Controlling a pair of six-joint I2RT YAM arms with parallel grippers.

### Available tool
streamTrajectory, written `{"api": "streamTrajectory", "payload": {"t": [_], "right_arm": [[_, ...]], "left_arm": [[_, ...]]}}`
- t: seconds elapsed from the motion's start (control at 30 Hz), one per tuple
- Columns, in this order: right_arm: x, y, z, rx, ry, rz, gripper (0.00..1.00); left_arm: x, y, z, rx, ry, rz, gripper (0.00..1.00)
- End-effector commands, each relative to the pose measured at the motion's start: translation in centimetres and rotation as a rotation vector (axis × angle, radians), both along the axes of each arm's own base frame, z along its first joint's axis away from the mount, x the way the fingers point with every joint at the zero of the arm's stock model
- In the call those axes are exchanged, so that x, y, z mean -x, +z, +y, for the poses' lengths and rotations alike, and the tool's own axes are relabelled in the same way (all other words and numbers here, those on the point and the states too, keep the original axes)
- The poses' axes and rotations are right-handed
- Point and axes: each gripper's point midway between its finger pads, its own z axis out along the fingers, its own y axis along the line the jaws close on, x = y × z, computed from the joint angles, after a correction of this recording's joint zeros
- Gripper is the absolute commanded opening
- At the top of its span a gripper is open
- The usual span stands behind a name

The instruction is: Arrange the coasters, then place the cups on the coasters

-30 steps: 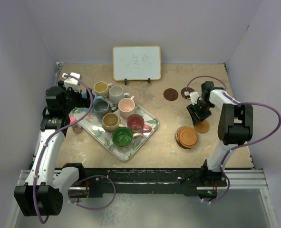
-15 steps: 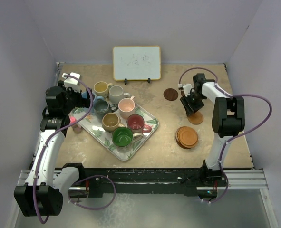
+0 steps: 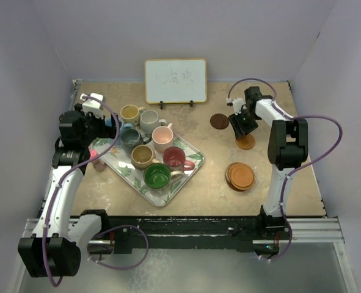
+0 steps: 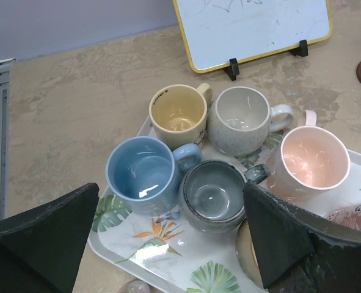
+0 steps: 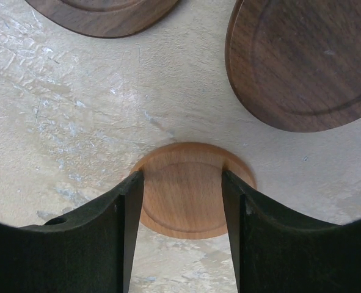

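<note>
My right gripper [image 3: 241,126] [image 5: 181,178] is part shut over a light orange-brown coaster [image 3: 246,142] [image 5: 183,195], pressing on its top with the fingertips on the table. Just beyond it lie two dark brown coasters [image 5: 308,61] [image 5: 101,15]; one of them [image 3: 219,121] shows in the top view. A stack of coasters [image 3: 240,176] sits nearer the front. The cups stand on the leaf-patterned tray [image 3: 190,173]: yellow [image 4: 177,115], off-white [image 4: 241,119], light blue [image 4: 140,174], dark grey-blue [image 4: 212,194], pink [image 4: 314,162], tan [image 3: 143,156], red [image 3: 174,157], green [image 3: 157,176]. My left gripper [image 4: 168,244] hangs open above the tray's left end.
A small whiteboard [image 3: 175,80] on a stand is at the back centre. Pale purple-grey walls close in the table on three sides. The right arm [image 3: 287,143] reaches over the right half of the table.
My right gripper has slid the light coaster away from the stack toward the back, up to the two dark coasters. The left arm has not moved.
</note>
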Motion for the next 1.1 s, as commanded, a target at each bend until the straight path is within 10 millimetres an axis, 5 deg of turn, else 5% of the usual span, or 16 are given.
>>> {"api": "streamTrajectory", "payload": {"t": [0.0,0.17,0.53,0.8,1.07], "right_arm": [[0.0,-1.4,0.5,-0.014,0.005,0.023,0.57],[0.1,-0.1,0.7,-0.022,0.023,0.013,0.57],[1.2,8.0,1.6,-0.078,0.065,-0.081,0.67],[8.5,10.0,0.5,-0.035,0.184,-0.09,0.79],[16.4,8.3,0.4,-0.033,0.272,-0.071,1.0]], "left_arm": [[-0.4,1.9,0.3,-0.009,0.005,-0.063,0.99],[-0.3,2.0,0.2,-0.006,0.003,-0.064,0.99],[-0.1,2.4,0.1,-0.001,0.0,-0.074,0.98],[0.0,2.4,-0.2,0.005,-0.015,-0.071,0.98],[-0.5,2.2,-0.4,0.007,-0.03,-0.069,0.98]]}}
